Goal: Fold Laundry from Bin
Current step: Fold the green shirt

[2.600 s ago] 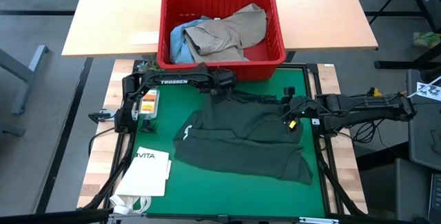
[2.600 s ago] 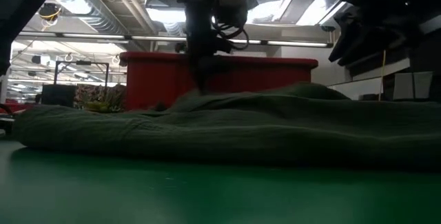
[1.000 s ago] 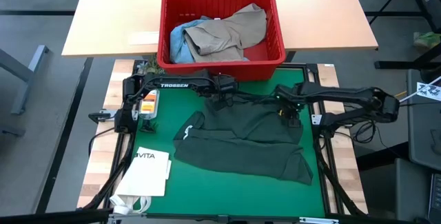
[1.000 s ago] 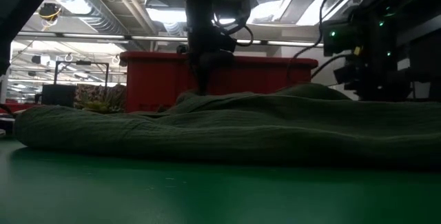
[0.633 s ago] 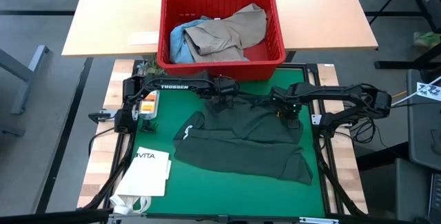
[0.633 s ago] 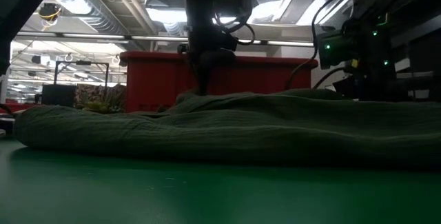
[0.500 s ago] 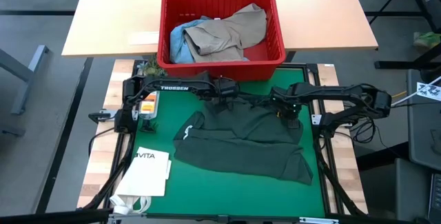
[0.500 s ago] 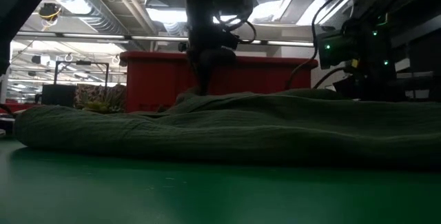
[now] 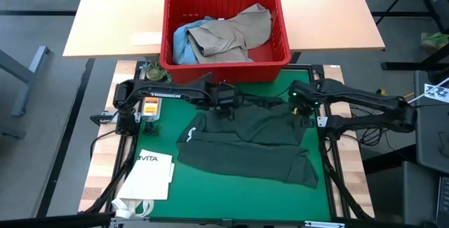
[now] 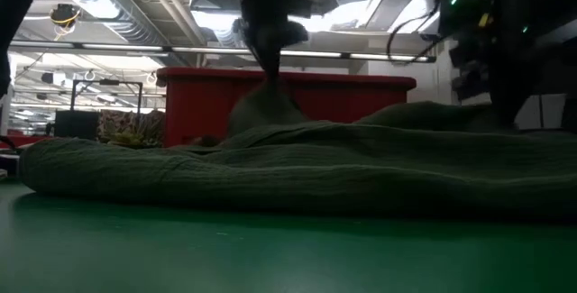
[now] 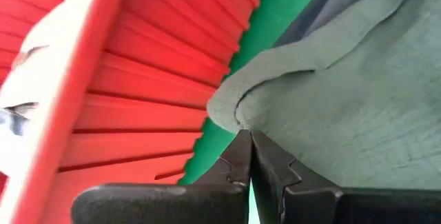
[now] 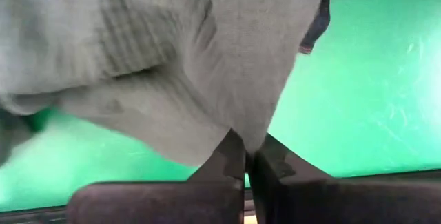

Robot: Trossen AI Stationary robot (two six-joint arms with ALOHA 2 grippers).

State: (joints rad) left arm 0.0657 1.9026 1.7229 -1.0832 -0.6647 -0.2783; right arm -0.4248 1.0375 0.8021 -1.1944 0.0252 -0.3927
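Both grippers (image 9: 223, 106) (image 9: 302, 109) clamped (arms low).

The right gripper (image 9: 300, 110) has been closed on the dark green shirt (image 9: 245, 144). Between each gripper's jaws, the cloth appears to have been lifted since a second ago, the left gripper (image 9: 223, 107) included.

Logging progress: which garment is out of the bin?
The dark green shirt, spread on the green mat; the khaki garment and blue one lie in the red bin.

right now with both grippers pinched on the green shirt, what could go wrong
The left gripper and right gripper each hold only a thin edge of the dark green shirt, so the cloth may slip out as it lifts. The left pinch sits close to the red bin; the shirt could drag against it.
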